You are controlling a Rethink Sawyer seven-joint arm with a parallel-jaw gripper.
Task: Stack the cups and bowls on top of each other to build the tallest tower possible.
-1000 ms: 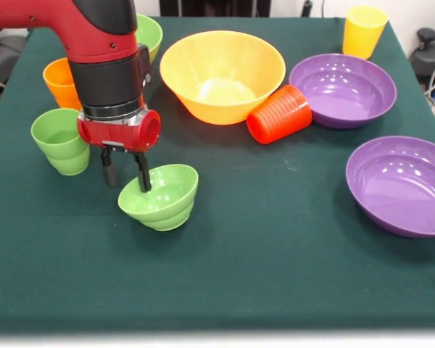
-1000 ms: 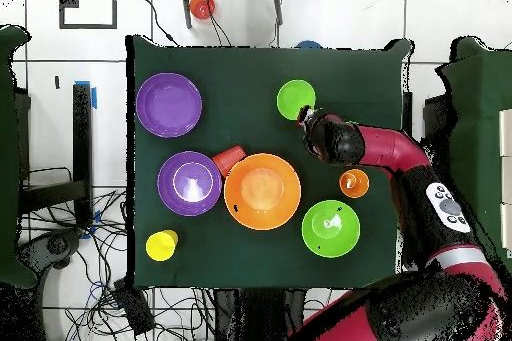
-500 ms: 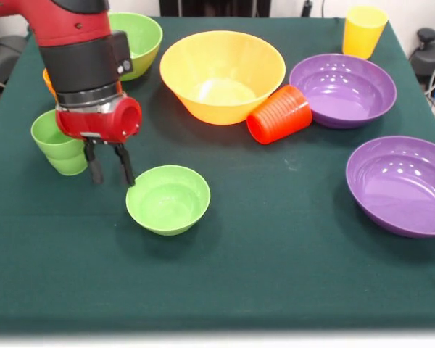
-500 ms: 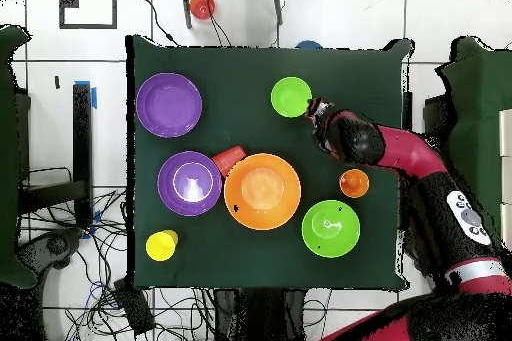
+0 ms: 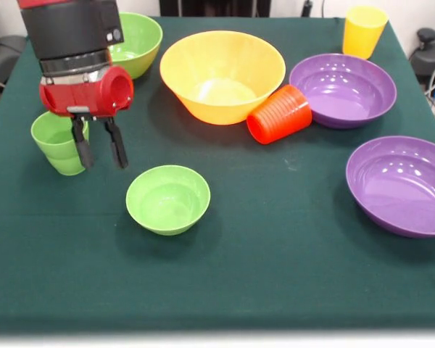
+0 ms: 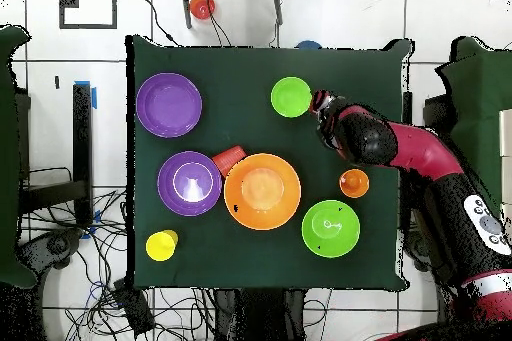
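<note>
My gripper hangs open and empty well above the cloth, between the light green cup and the small light green bowl, which sits upright by itself. From overhead the gripper is right beside that bowl. The large orange-yellow bowl stands at the back with the red cup on its side against it. Two purple bowls, a medium green bowl and the yellow cup stand apart. The orange cup shows only from overhead. No tower shows.
The dark green tablecloth covers the whole table, with a wide bare stretch along the front edge. Off the table, a small red-orange object sits on the floor, and cables lie around the table's corners.
The gripper let go of the small green bowl's rim. The bowl, tilted before, settled flat. The gripper rose and moved away towards the light green cup.
</note>
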